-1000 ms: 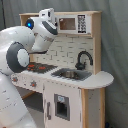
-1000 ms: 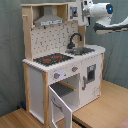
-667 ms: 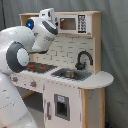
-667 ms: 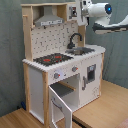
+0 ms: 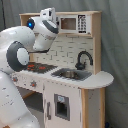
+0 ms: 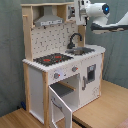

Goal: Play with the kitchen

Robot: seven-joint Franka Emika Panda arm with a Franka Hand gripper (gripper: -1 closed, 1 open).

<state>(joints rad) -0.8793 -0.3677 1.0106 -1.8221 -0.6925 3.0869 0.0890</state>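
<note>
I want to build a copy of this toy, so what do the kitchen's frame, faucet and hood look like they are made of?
The kitchen frame looks like light wood or wood-look board: pale tan edges with a matte finish, and white-painted panels. The faucet appears to be black plastic or painted metal, with a smooth dark curve; which one is unclear. The hood looks grey, probably plastic or painted board, with a dull, even surface.

Lab-like test space, grey curtain backdrop (image 5: 115, 45), toy kitchen (image 6: 60, 65), wooden platform (image 6: 105, 105)
</note>
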